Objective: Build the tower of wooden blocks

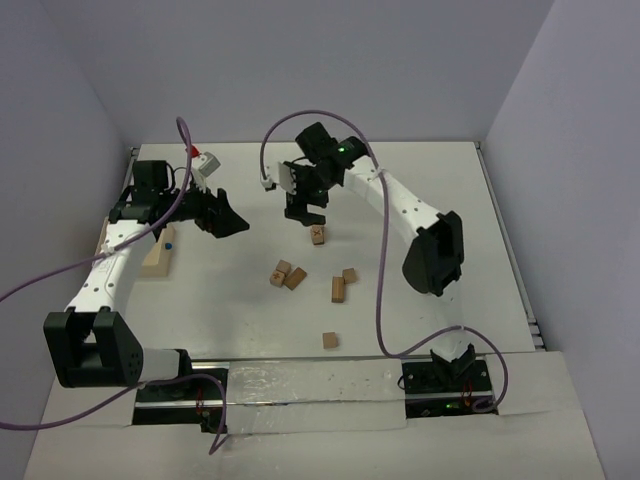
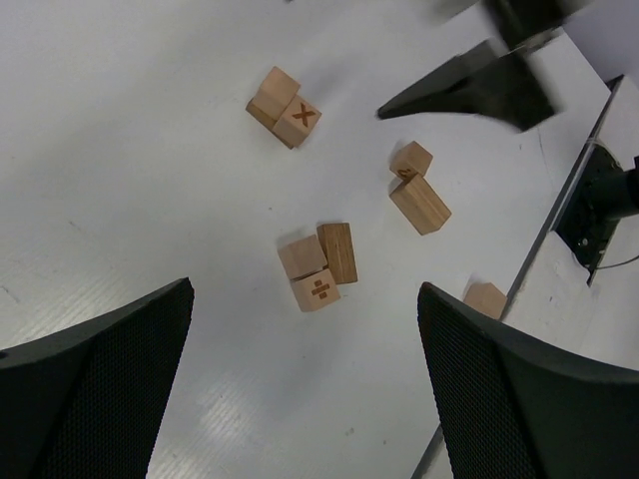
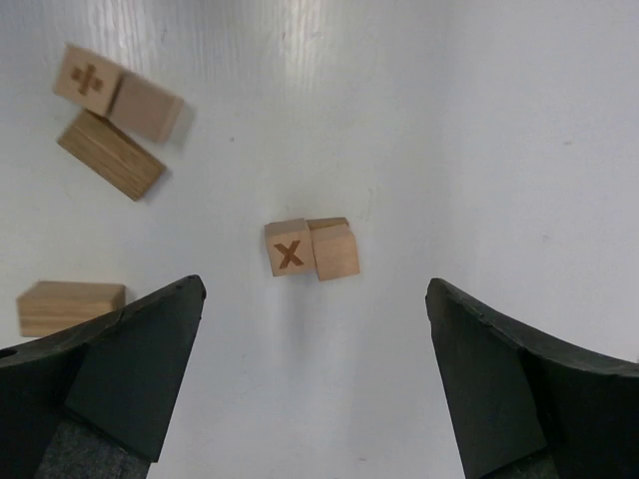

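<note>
Grippers both spread wide, nothing held. The right gripper (image 1: 306,214) hangs over the far-middle of the white table (image 1: 450,220), just beyond a small tan wooden cube marked X (image 1: 318,236). In the right wrist view the X cube sits on a darker wood block between the two black fingers (image 3: 120,379), slightly left of centre and clear of both. A plain tan cube (image 3: 335,253) touches its side.

The left gripper (image 1: 232,222) hovers nearer the left edge, well apart from every block, aimed toward mid-table. Its wrist view frames a cluster between its fingers: a tan cube marked with a division sign (image 2: 318,290), a plain cube (image 2: 302,257) and a longer tan rectangular block (image 2: 337,251), all touching. Toward the right edge from that cluster, a small cube (image 2: 410,160) touches another long block (image 2: 420,205). One lone tan cube (image 1: 329,340) lies closest to the near edge, apart from the rest. The X cube and its plain neighbour rest on another block; the other blocks lie loose on the table. A pale rectangular tray (image 1: 157,262) sits at the left edge, by the left arm.
</note>
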You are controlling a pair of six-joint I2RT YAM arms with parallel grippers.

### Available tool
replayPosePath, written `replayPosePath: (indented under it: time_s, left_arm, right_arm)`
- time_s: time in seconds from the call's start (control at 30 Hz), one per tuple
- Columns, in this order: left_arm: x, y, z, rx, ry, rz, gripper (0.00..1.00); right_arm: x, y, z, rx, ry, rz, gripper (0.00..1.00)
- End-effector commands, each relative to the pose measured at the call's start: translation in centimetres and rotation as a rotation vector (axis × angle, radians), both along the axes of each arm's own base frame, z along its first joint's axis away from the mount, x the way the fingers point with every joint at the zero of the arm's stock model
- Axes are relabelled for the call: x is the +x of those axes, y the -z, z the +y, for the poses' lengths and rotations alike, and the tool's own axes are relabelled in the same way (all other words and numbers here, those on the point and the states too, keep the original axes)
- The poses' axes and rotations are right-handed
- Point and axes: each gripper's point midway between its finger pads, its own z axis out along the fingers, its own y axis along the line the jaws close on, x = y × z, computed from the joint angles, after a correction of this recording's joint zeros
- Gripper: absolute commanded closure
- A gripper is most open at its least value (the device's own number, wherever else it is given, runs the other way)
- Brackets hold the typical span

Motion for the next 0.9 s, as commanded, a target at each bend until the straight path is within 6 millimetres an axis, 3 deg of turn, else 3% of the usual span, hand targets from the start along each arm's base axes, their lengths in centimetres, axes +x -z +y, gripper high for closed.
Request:
replayPosePath:
  time_s: [0.0, 0.03, 0.13, 0.17, 0.23, 0.37, 0.47, 0.6, 0.87]
  left_arm:
    - [1.8, -0.5, -0.3, 0.007, -0.110, -0.054, 0.04]
    - [2.0, 0.2, -0.5, 0.032, -0.127, -0.050, 0.08]
    - [2.7, 2.3, -0.7, 0.125, -0.196, -0.052, 0.22]
    - [2.6, 3.2, -1.7, 0.147, -0.195, -0.044, 0.27]
    - [3.1, 4.1, -2.4, 0.176, -0.216, -0.042, 0.43]
    - [3.9, 6.6, -4.6, 0.197, -0.257, 0.057, 0.78]
    - [4.4, 8.6, -6.2, 0.202, -0.288, 0.152, 0.95]
    - [5.2, 10.8, -8.1, 0.207, -0.365, 0.266, 1.00]
    - [6.2, 14.3, -11.3, 0.260, -0.441, 0.375, 1.00]
  right_arm:
    - [0.4, -8.6, -0.1, 0.257, 0.283, -0.053, 0.00]
    - [0.6, -7.7, -0.6, 0.254, 0.346, -0.031, 0.01]
    - [1.8, -7.7, -2.3, 0.293, 0.509, 0.011, 0.05]
    - [2.1, -7.2, -3.3, 0.312, 0.615, 0.067, 0.07]
    - [3.3, -6.9, -5.3, 0.347, 0.745, 0.103, 0.10]
    - [4.6, -3.8, -8.8, 0.352, 1.017, 0.148, 0.10]
    - [5.9, -2.6, -10.8, 0.365, 1.216, 0.091, 0.10]
    - [6.2, 0.3, -12.2, 0.340, 1.334, 0.072, 0.13]
    - [7.0, 5.0, -11.6, 0.294, 1.390, 0.136, 0.20]
